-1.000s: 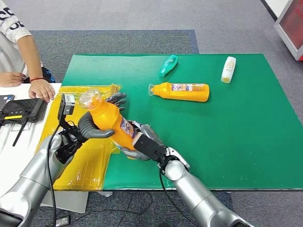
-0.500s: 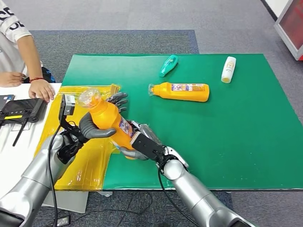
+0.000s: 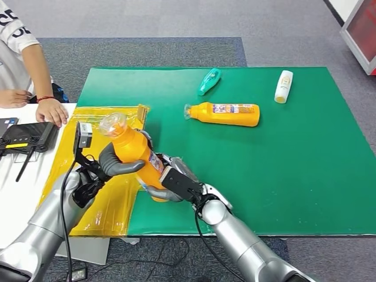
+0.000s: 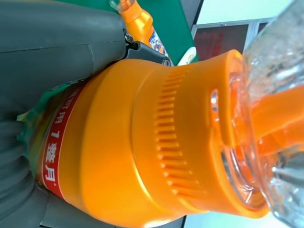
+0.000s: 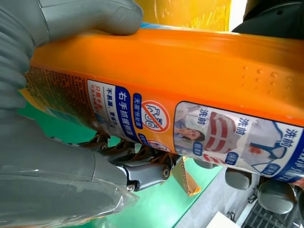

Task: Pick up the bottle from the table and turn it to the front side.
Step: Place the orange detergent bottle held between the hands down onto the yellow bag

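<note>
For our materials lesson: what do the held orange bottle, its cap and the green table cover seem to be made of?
Orange bottle: apparently glossy opaque plastic, with sheen and moulded ribs near the neck, plus a printed label.
Cap: likely clear hard plastic, see-through with bright glints.
Green table cover: looks like a smooth sheet, perhaps plastic or vinyl; flat, with a soft sheen.

Green-topped desk (image 3: 288,176) on grey carpet. Orange bottle (image 3: 226,113) lying on its side near the middle, clear cap to the left. Teal bottle (image 3: 208,81) lying farther back, white bottle (image 3: 283,86) far right. Yellow plastic sheet (image 3: 108,202) spread over the near left edge.
</note>
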